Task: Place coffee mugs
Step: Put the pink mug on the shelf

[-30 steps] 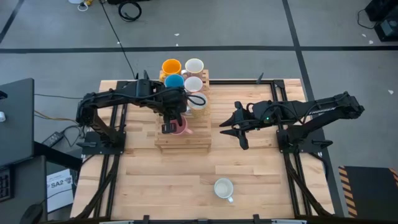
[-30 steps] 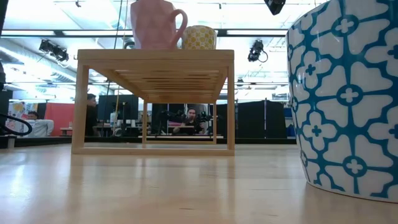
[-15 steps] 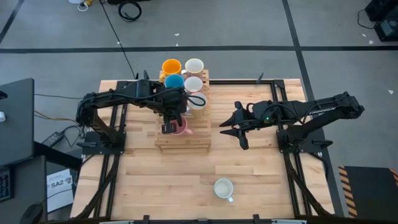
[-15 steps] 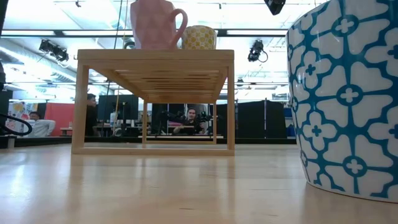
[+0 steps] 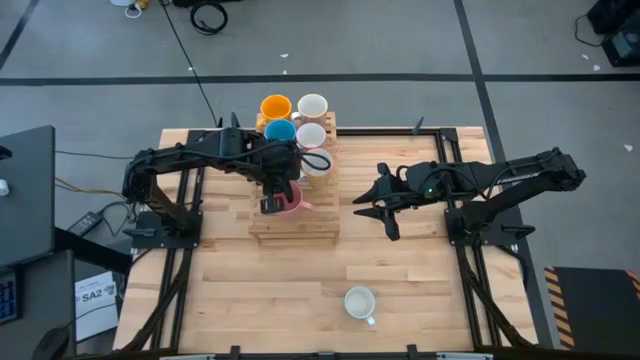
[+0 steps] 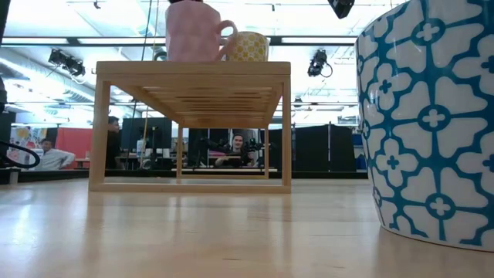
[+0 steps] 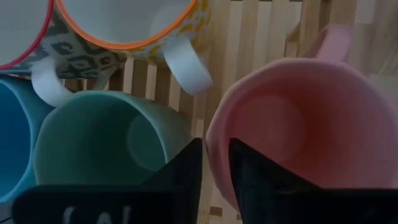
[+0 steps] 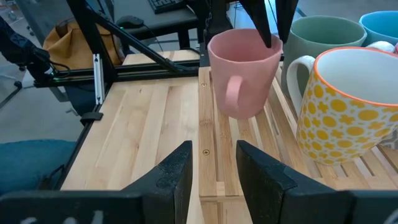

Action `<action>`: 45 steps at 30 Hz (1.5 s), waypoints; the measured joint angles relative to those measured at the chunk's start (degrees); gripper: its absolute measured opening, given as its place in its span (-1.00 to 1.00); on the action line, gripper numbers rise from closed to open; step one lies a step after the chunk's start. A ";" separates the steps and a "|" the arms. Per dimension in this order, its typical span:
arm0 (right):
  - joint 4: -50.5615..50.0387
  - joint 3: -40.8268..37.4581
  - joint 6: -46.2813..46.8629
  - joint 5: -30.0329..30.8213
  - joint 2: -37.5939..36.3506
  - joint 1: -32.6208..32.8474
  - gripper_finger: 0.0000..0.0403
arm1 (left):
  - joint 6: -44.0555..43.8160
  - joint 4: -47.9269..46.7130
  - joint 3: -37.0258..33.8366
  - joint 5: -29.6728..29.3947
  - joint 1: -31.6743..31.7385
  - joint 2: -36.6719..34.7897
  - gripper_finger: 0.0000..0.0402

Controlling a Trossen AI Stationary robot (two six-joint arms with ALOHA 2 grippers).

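The left gripper's jaws straddle the pink mug's rim, narrowly parted; in the low view the mug now stands slightly shifted and upright on the wooden rack. The right gripper hovers beside the rack, jaws partly open, empty. A white mug sits alone on the worktop; other mugs crowd the rack behind.
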 joint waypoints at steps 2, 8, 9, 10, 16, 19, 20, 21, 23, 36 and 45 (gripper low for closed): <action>0.01 0.00 0.00 0.00 0.00 0.00 -0.35 | 0.00 0.00 0.00 -0.19 -0.02 0.00 -0.54; 0.01 0.00 0.00 0.01 0.00 0.00 -0.35 | -0.04 0.11 0.00 -0.22 -0.04 0.00 -0.46; 0.01 0.00 0.00 0.00 0.00 0.00 -0.35 | -0.04 0.11 0.00 -0.22 -0.04 0.00 -0.45; 0.01 0.00 0.00 -0.01 0.00 0.00 -0.35 | -0.04 0.11 0.02 -0.22 -0.04 0.00 -0.45; 0.01 0.00 0.00 0.01 0.08 0.00 -0.35 | -1.79 0.16 0.85 -0.22 0.00 0.00 -0.46; 0.62 0.00 0.00 0.63 1.02 0.00 -0.35 | -1.92 0.07 2.83 -0.22 -0.04 0.00 -0.47; 1.28 0.00 -0.01 0.66 1.64 -0.02 -0.35 | -1.99 0.04 3.97 -0.23 -0.19 0.00 -0.47; 2.17 0.00 -0.01 0.66 2.39 -0.02 -0.35 | -2.07 0.01 5.12 -0.22 -0.39 0.00 -0.47; 3.47 0.00 -0.01 0.64 3.95 0.00 -0.35 | -3.41 -0.60 7.79 -0.23 -0.97 0.01 -0.47; 14.29 0.00 -6.00 2.14 12.72 -0.11 -0.35 | -19.24 -9.69 13.06 -2.96 -17.62 -1.66 -0.53; 16.45 -0.02 -8.00 13.39 16.00 -0.20 -0.35 | -38.36 -9.17 -8.77 -15.89 -31.48 -7.65 -0.68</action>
